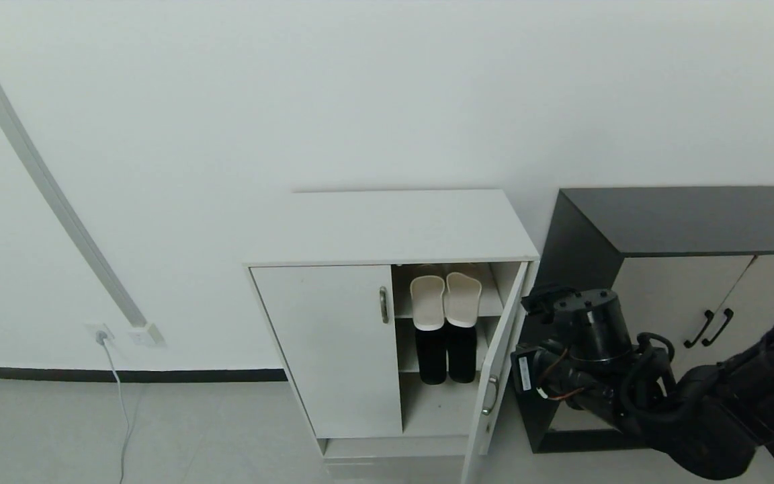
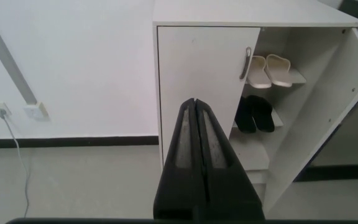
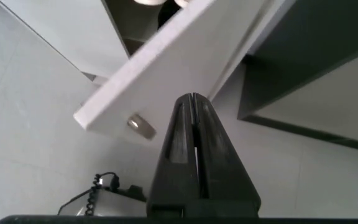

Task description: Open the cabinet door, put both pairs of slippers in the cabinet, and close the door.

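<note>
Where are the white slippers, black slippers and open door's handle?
white slippers (image 1: 428,302): head view, left sole.
black slippers (image 1: 431,355): head view, left slipper.
open door's handle (image 1: 490,395): head view, bar's middle.

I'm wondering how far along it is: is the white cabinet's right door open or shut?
Open: the right door stands swung outward, showing white slippers and black slippers inside.

Perhaps a plain indoor room: white cabinet, dark sideboard, grey floor.
</note>
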